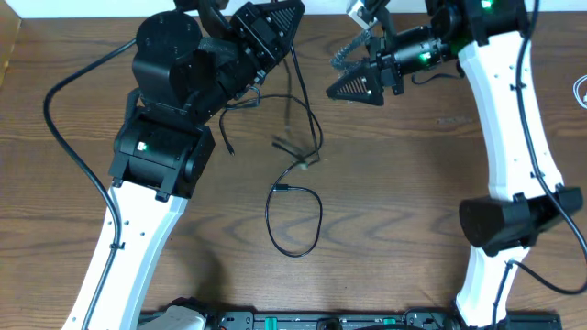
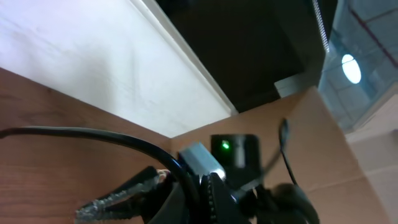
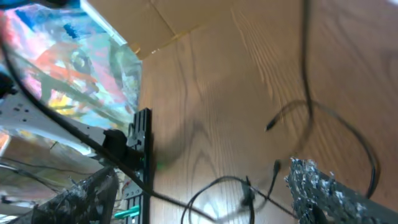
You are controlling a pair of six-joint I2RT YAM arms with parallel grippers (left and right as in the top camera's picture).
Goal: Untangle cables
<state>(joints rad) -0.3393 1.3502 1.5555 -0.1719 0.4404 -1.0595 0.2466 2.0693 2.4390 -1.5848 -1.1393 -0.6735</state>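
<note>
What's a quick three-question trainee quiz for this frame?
1. True or false: the right gripper is shut on a cable.
2. Multiple choice: the cables on the table look A) white, B) black, C) red.
3. Fill in: the cable loop lies ____ the left arm and the right arm.

Key: 1. False; its fingers stand wide apart, gripping nothing. 2. B. 3. between.
</note>
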